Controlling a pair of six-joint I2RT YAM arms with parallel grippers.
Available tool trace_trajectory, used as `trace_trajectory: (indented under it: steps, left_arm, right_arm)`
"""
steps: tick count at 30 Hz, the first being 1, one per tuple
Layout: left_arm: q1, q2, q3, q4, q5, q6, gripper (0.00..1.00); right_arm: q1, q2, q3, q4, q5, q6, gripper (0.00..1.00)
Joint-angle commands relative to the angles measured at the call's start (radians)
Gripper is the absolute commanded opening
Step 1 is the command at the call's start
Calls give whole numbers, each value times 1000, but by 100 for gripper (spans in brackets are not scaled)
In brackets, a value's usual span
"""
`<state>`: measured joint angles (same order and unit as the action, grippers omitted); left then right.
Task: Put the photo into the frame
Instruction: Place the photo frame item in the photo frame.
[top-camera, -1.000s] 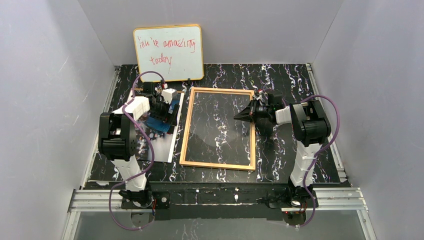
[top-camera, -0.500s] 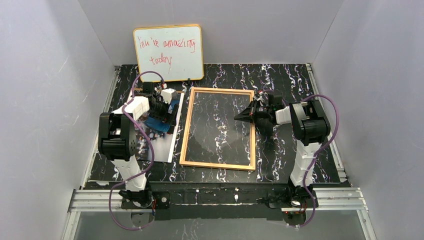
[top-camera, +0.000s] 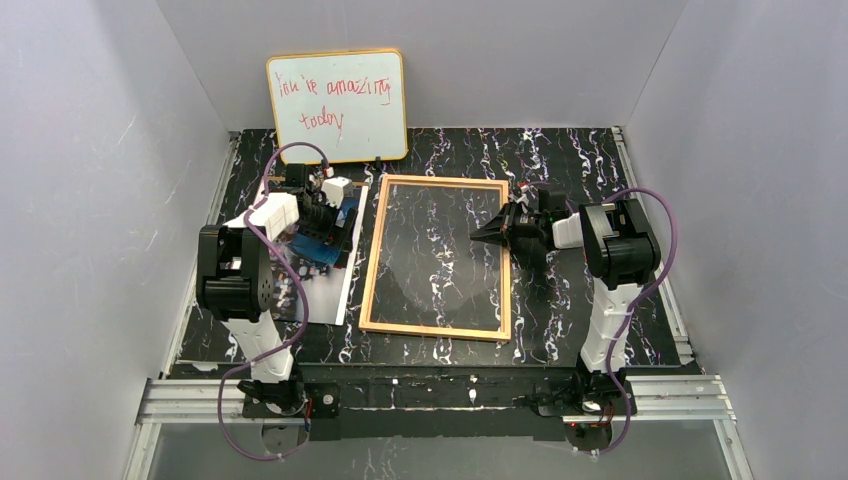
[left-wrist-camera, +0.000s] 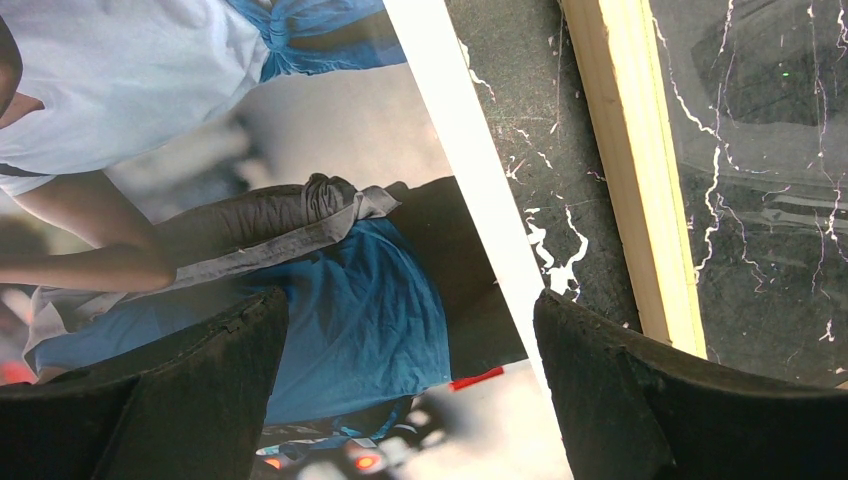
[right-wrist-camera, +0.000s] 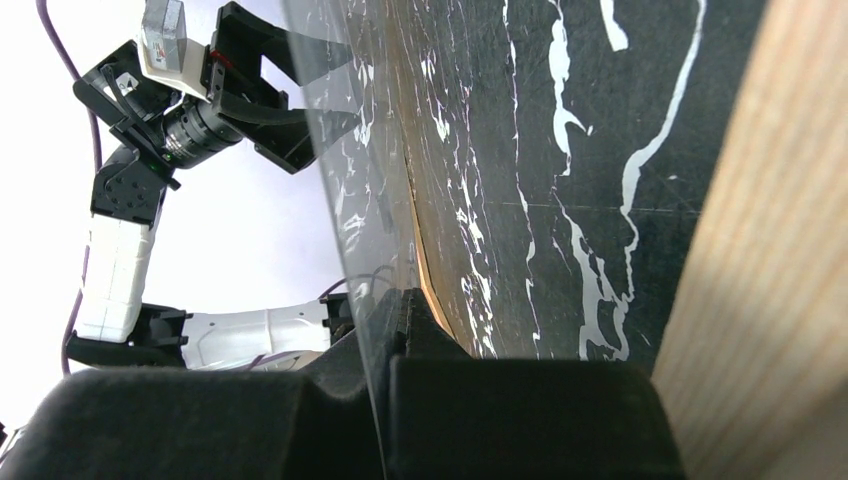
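Note:
The photo (left-wrist-camera: 300, 150), a colour print with blue and white clothes and a white edge, lies flat on the table left of the frame; in the top view (top-camera: 330, 295) my left arm covers most of it. My left gripper (left-wrist-camera: 405, 330) is open just above the photo's right edge, one finger over the print and one over its white border. The golden-wood frame (top-camera: 437, 183) lies flat at mid-table. My right gripper (right-wrist-camera: 395, 320) is shut on the clear pane (right-wrist-camera: 345, 180) at the frame's right rail (right-wrist-camera: 760, 250); it also shows in the top view (top-camera: 490, 235).
A yellow-rimmed whiteboard (top-camera: 338, 105) with red handwriting leans on the back wall. The black marbled tabletop (top-camera: 590, 170) is walled in by grey panels left, right and behind. A metal rail (top-camera: 440, 395) runs along the near edge by the arm bases.
My right wrist has shifted very slightly toward the near side, still holding the pane. The left arm, photo and frame have not moved.

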<state>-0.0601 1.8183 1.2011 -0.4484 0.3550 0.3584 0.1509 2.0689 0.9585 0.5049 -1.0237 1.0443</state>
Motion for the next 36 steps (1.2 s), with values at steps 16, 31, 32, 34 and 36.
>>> trace_trajectory:
  steps: [16,31,32,34,36]
  left_arm:
    - [-45,-15,-28,0,-10,10,91]
    - [-103,29,-20,35,-66,4,91]
    - [-105,31,-20,36,-67,4,91]
    - [-108,32,-24,39,-71,3,91]
    - [-110,34,-25,42,-74,2,91]
  right_arm:
    - [-8,6,10,120,9,56,1]
    - [-20,9,-5,77,-6,19,1]
    - [-21,7,-7,77,-6,16,1]
    - [-23,1,-9,76,-2,13,1]
    - [-23,-3,-9,79,-1,12,1]
